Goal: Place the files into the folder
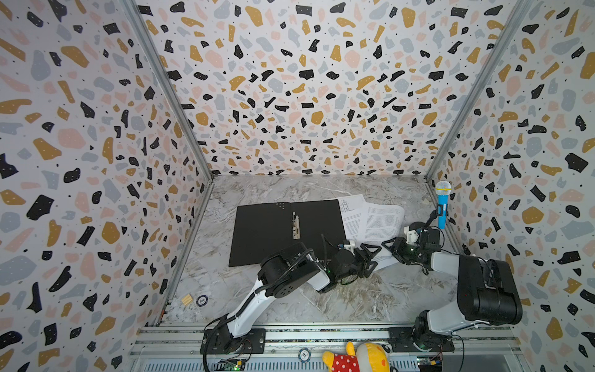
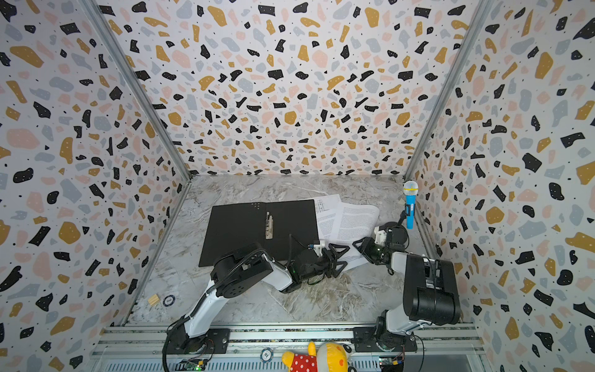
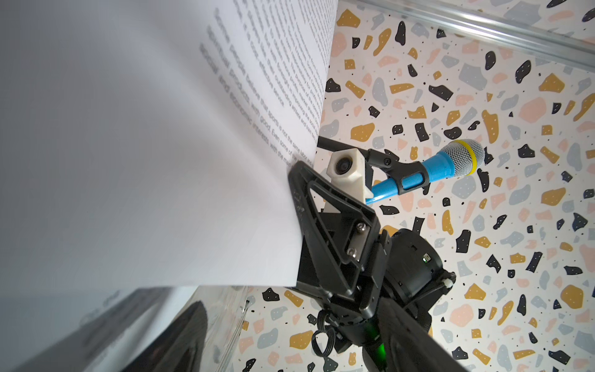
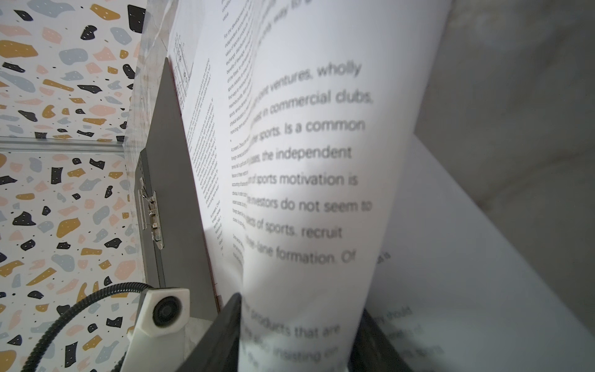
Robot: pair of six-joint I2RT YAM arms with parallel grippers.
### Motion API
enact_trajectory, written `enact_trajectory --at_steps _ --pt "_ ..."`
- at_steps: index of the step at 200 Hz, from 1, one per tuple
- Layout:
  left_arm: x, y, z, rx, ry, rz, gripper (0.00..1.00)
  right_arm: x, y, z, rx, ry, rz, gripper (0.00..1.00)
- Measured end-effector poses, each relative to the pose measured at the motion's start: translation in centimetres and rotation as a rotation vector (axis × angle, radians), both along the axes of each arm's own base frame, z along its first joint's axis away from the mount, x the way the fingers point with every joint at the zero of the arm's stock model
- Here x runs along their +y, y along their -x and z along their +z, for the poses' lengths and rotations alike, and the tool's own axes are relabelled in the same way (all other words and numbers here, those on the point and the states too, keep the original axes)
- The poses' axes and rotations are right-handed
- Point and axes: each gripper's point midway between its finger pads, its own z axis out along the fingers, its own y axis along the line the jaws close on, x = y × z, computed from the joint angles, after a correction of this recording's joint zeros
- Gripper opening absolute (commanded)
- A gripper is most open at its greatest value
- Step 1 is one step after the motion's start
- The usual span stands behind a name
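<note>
White sheet [image 1: 383,222] bows up, pinched in our right gripper [image 1: 394,248]; our left gripper [image 1: 376,257] gapes empty beside it. Next we should swing it onto the open folder [image 1: 264,232].

On my marble table [image 1: 322,190] I see the open folder [image 1: 264,232] mid-table, files [image 1: 354,225] toward the right edge, and a wooden block [image 1: 186,300] and token [image 1: 202,300] front-left.
</note>
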Motion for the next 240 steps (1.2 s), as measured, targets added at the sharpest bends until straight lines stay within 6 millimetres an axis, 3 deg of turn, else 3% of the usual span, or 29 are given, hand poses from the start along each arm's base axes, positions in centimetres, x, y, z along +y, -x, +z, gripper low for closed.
enact_trajectory --at_steps 95,189,240 --pt "0.3 -2.0 0.5 0.007 0.023 0.121 0.78 0.0 -0.1 0.1 -0.011 0.005 0.004 0.51" --pt "0.1 -1.8 -0.2 0.042 0.034 0.165 0.76 0.0 -0.1 0.0 -0.013 0.005 0.004 0.51" --pt "-0.4 -1.8 -0.5 0.052 0.038 0.183 0.68 0.0 -0.1 0.0 -0.014 0.005 0.004 0.51"
